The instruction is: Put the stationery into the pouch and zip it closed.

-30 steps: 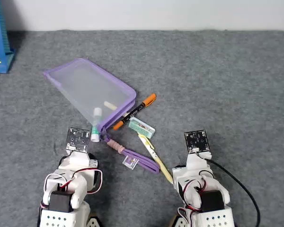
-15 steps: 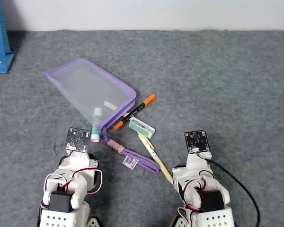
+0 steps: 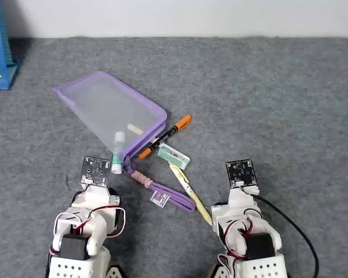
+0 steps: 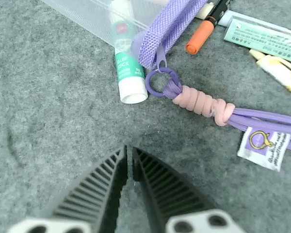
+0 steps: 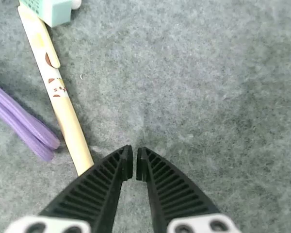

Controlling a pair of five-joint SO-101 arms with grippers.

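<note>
While both arms sit at the near edge of the grey felt-covered worktop [image 3: 290, 98], we read the scene from our left. Our left tool [image 4: 130, 162] hangs just above the felt with its ribbed jaws pressed together on nothing. Just beyond it lies the flat translucent plastic pouch with purple fabric trim [image 3: 107, 107], its mouth toward the arms. A green-and-white glue stick [image 4: 126, 73] pokes partly out of that mouth, and a short white piece [image 3: 134, 129] lies inside. We judge the pouch light, limp and slippery on its film, so the woven trim or the purple zip ring [image 4: 156, 81] offers the surer hold. From the ring a purple strap with a pink knot [image 4: 203, 103] trails rightward. Next come a black marker with orange ends [image 3: 165, 136] lying along the trim, a mint-green rectangular eraser [image 3: 174, 155] and a pale yellow pen [image 5: 56, 92]. All look stiff and light, the round ones prone to roll, so we would pinch each across its middle. Our right tool [image 5: 135, 162] is likewise clamped empty, just beside the pen's near end.
</note>
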